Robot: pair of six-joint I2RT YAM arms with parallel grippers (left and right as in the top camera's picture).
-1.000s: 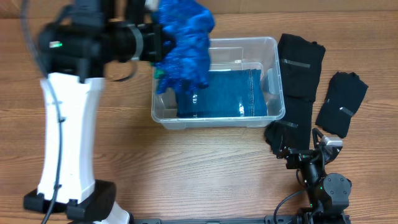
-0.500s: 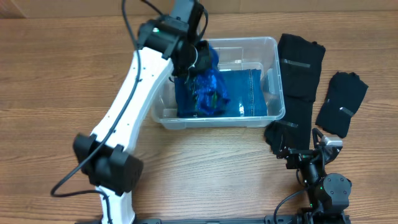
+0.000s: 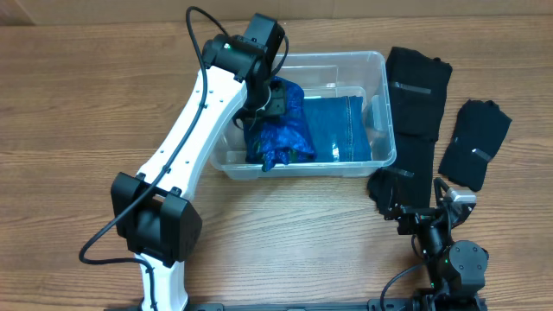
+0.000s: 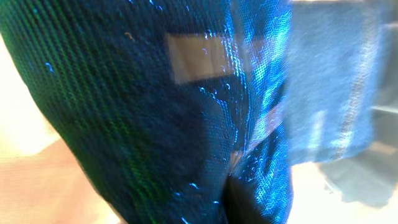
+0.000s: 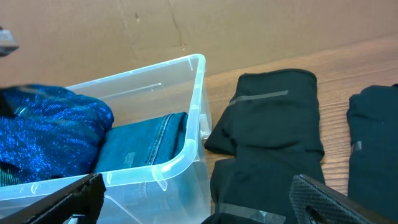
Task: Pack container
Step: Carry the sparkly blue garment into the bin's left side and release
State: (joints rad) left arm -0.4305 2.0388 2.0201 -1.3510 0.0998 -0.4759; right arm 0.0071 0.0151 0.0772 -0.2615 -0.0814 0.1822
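Note:
The clear plastic container (image 3: 381,62) stands at the middle back of the table, with folded blue jeans (image 3: 343,130) lying inside. My left gripper (image 3: 264,93) is down in the container's left half, opening to let go of a shiny blue cloth (image 3: 281,134) that rests over the jeans' left side. That cloth fills the left wrist view (image 4: 155,124) and hides the fingers. My right gripper (image 3: 416,212) sits low at the front right, open and empty (image 5: 199,202). The right wrist view also shows the container (image 5: 186,155), the jeans (image 5: 144,146) and the blue cloth (image 5: 43,130).
A long folded black garment (image 3: 416,86) lies right of the container, and a smaller black one (image 3: 475,142) lies further right. Both show in the right wrist view (image 5: 273,118) (image 5: 373,137). A crumpled black end lies by my right gripper. Bare wood lies left.
My left arm swung from the left over the container and lowered the blue cloth into its left half onto the jeans. The right arm has not moved.

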